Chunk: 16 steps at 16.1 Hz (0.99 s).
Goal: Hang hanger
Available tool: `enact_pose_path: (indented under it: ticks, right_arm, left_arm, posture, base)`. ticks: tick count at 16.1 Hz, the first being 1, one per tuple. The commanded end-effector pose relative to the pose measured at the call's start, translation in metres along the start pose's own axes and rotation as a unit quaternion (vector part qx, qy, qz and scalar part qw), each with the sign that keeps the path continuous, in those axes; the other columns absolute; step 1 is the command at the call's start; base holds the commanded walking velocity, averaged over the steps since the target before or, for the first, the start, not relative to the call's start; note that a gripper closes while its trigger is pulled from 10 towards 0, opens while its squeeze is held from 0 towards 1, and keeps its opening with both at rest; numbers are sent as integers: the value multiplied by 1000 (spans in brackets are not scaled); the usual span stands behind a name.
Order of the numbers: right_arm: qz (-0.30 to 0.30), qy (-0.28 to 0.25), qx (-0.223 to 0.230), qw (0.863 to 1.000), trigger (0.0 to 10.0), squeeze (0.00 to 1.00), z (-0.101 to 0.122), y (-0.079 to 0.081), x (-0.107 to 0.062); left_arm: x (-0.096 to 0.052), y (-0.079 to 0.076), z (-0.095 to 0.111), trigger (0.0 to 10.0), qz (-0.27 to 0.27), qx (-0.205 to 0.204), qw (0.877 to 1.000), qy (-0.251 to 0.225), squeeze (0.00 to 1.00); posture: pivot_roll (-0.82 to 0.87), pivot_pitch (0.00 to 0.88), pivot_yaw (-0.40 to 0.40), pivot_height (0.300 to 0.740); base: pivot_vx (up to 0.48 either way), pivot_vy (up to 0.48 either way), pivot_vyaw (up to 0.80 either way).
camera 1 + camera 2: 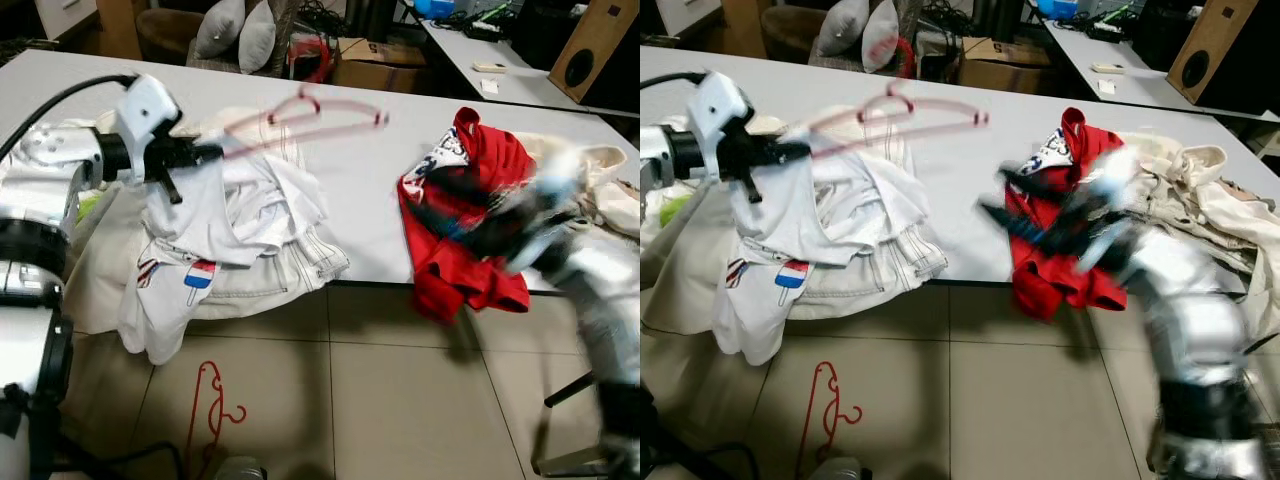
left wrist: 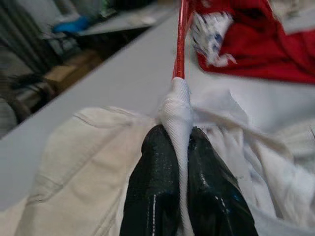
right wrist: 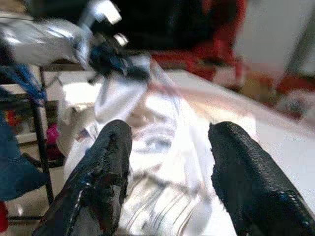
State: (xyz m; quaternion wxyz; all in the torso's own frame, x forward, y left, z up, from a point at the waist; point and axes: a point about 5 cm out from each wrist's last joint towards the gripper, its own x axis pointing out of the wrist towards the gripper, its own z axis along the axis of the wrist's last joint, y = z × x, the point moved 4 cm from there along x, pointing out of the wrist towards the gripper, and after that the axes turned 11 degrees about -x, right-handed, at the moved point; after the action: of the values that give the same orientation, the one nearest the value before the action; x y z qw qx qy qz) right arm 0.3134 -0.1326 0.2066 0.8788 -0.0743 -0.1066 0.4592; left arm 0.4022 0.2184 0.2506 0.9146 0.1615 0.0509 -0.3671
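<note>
- While the left gripper [image 1: 205,153] hangs over the left end of the table [image 1: 360,190], its two black fingers [image 2: 152,196] are pressed shut on a fold of white cloth [image 2: 176,105] and the end of the red hanger [image 1: 310,115].
- From those fingertips the hanger runs away to the right, held up above the table, its hook on top; it is blurred.
- Under it, white clothes [image 1: 240,220] are heaped on the table edge and droop toward the floor.
- A second red hanger [image 1: 210,405] lies on the floor tiles below.
- Farther right, a red garment [image 1: 465,215] spills over the table edge.
- At the right, the right gripper [image 1: 1045,225] is blurred before the red garment; its fingers [image 3: 106,172] stand wide apart, holding nothing.
</note>
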Motion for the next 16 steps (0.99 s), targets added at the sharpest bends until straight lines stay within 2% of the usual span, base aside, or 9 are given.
enact_pose_path:
  ticks: [1,2,4,6,7,8,11,13,16]
  right_arm:
    - [-50,46,15,998,10000,1000,-20,-2,6]
    - [-100,68,48,992,10000,1000,-38,-3,12]
    - [-126,80,71,986,10000,1000,-50,-2,18]
    - [-147,92,98,980,10000,1000,-67,-1,36]
    - [-142,96,109,979,10000,1000,-76,-1,55]
    - [-137,97,113,979,10000,1000,-79,-1,62]
    - [-75,55,146,985,10000,1000,-72,8,100]
    - [-70,57,146,985,10000,1000,-71,8,110]
    - [-76,68,136,985,10000,1000,-73,4,123]
  left_arm:
    - [1,0,9,0,22,-2,999,-31,0]
    - [-1,-6,8,0,30,-4,998,-49,0]
    - [-1,-12,9,0,36,-17,997,-66,0]
    - [-1,-27,13,0,54,-35,994,-91,0]
    - [-3,-35,17,0,58,-40,993,-98,0]
    - [-5,-37,19,0,62,-42,992,-100,0]
    - [-12,-48,37,0,55,-33,993,-103,0]
    - [-14,-53,44,0,42,-26,994,-100,0]
    - [-21,-72,64,0,4,-24,995,-102,0]
  posture:
    - [145,0,-74,740]
    - [146,0,-73,740]
    - [146,0,-68,740]
    - [142,0,-59,740]
    - [148,5,-64,740]
    - [151,10,-67,740]
    - [212,91,-110,740]
    - [225,113,-111,740]
    - [248,142,-108,740]
  base:
    - [0,0,0]
    - [0,0,0]
    - [0,0,0]
    - [0,0,0]
    - [0,0,0]
    - [0,0,0]
    - [0,0,0]
    - [0,0,0]
    - [0,0,0]
